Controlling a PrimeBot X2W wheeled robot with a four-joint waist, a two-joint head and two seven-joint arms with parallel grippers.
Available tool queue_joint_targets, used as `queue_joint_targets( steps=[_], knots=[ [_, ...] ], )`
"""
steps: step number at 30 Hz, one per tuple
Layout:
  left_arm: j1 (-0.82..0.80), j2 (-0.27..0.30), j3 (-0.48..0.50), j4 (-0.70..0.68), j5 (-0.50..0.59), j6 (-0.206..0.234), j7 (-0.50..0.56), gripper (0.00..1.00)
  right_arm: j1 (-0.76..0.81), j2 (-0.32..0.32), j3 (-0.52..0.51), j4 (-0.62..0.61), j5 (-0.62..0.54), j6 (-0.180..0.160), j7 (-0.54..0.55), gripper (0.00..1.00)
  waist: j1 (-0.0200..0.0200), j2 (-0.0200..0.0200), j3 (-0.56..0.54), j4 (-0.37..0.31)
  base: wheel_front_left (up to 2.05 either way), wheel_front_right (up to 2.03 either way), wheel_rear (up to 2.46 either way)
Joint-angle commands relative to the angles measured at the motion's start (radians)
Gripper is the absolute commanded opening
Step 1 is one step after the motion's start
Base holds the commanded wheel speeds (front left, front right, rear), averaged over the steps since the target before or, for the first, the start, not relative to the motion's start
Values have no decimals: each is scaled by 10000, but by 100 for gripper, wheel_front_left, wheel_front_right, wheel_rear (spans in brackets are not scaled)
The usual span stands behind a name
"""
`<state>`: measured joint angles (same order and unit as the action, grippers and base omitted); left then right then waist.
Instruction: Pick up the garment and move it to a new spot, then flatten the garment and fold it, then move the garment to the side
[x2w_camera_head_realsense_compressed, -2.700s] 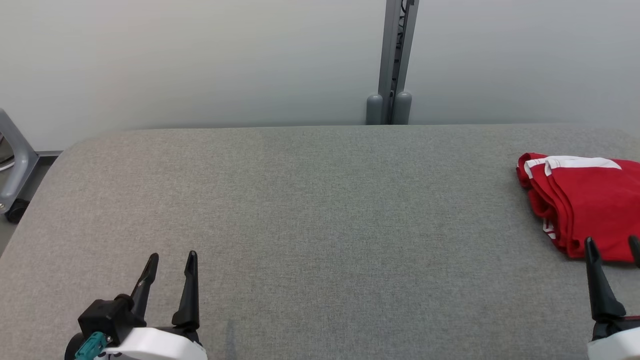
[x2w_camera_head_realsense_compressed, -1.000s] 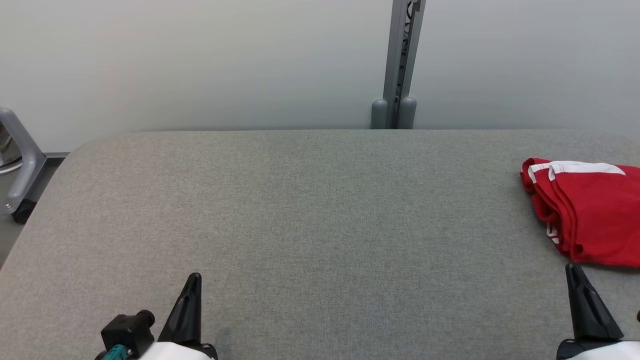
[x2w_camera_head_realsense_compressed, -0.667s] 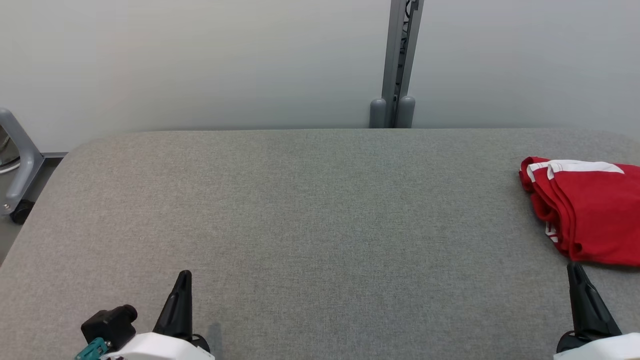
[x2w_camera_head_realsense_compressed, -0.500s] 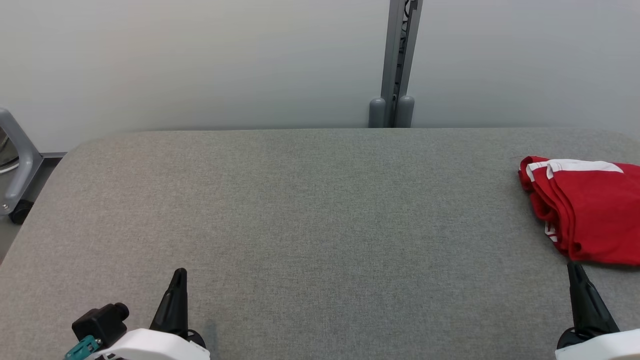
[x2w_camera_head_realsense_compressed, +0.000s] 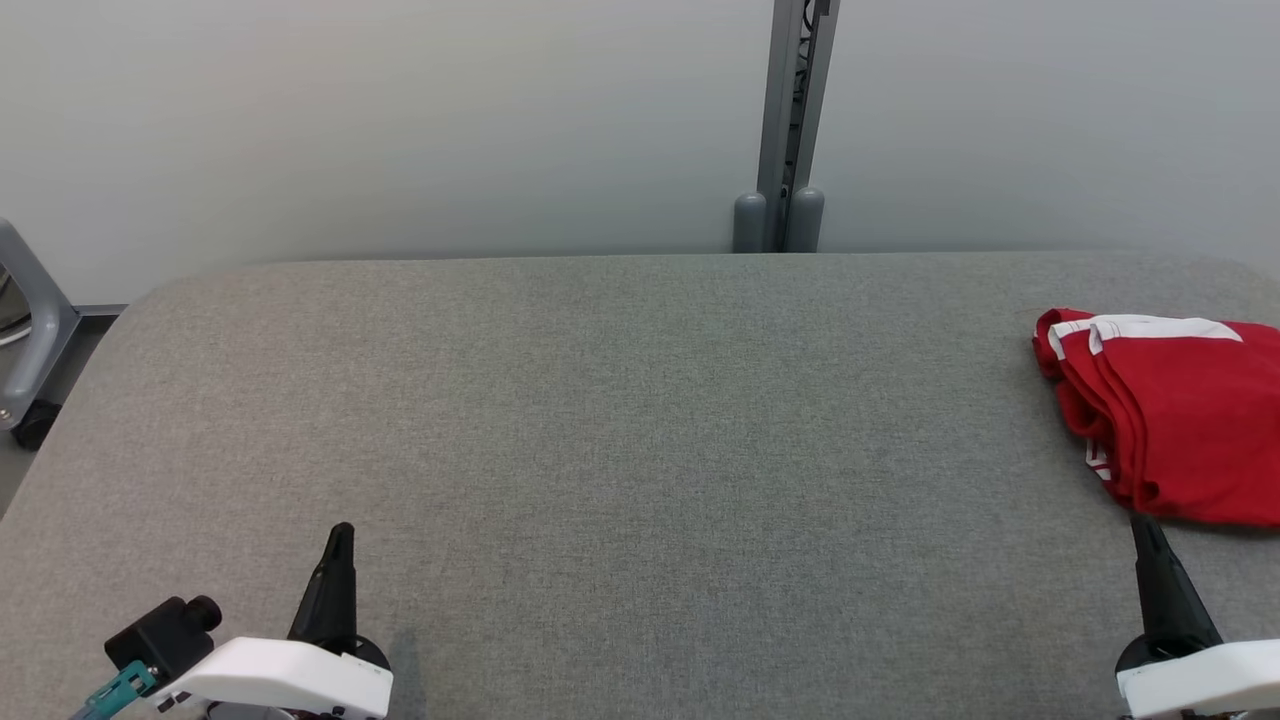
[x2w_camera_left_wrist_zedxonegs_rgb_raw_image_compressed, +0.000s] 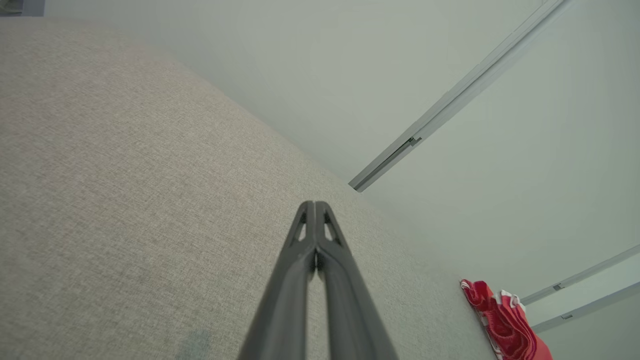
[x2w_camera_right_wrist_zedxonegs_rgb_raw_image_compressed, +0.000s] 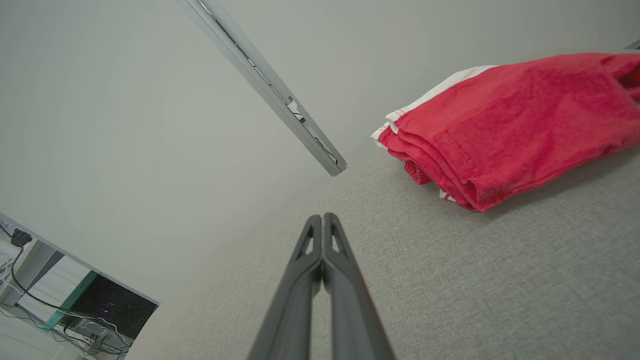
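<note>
Red folded garment (x2w_camera_head_realsense_compressed: 1180, 420) lies with its layered edge facing left.

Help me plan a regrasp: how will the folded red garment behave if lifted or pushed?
The red garment is soft cloth in stacked folds, so lifted by one edge it would probably sag and unfold. Its thin layers suggest it is light. Pushed, it would likely bunch rather than slide on the woven table cover.

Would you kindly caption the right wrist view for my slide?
Shut right gripper points across the grey table, folded red garment lying nearby.
</note>
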<state>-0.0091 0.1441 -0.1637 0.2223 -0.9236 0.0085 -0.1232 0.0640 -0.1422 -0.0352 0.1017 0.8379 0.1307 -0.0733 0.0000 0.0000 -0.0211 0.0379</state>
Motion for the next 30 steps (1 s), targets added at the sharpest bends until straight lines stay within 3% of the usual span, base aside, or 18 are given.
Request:
queue_joint_targets(
  steps=[1,30],
  knots=[
    [-345,25,187,-110,-287,-104,86,0,-295,-52,-96,-68,347,1,71,0,0,0,4,-6,0,0,0],
    [-632,-335,1207,12,-2944,-639,977,0,-886,291,-336,529,3333,1,749,0,0,0,77,-120,0,0,0]
  ],
)
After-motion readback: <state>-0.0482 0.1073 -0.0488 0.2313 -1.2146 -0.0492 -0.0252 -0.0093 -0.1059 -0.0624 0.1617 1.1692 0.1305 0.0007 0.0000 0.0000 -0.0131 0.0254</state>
